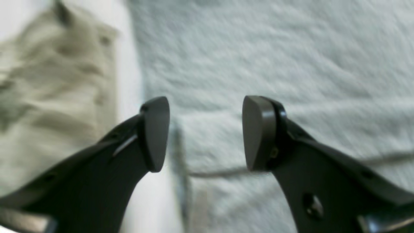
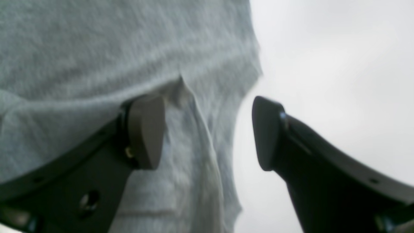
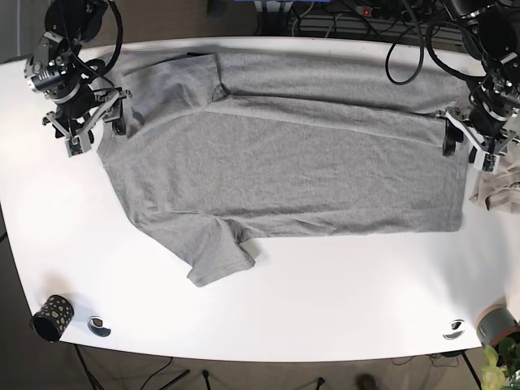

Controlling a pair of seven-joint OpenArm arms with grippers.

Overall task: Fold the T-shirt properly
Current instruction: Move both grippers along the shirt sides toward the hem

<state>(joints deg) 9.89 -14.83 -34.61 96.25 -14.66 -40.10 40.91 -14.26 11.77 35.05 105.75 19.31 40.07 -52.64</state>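
The grey T-shirt (image 3: 284, 171) lies flat across the far half of the white bench (image 3: 325, 301). Its top strip is folded over along the far edge, and one sleeve points toward the near side. The near half of the bench is bare and gives much open room.

The left tool (image 3: 471, 134) stands at the shirt's hem end, on the base view's right. Its jaws are wide apart and hold nothing; in the wrist view the hem corner lies between and below them. Just beside it a crumpled beige cloth (image 3: 500, 188) lies at the bench edge, close to the shirt.

The right tool (image 3: 91, 122) stands at the shoulder end, also wide open and gripping nothing. One finger (image 2: 145, 129) is over the fabric, the other over bare bench.

A dark spotted cup (image 3: 50, 317) stands near the front corner, well apart from the shirt.
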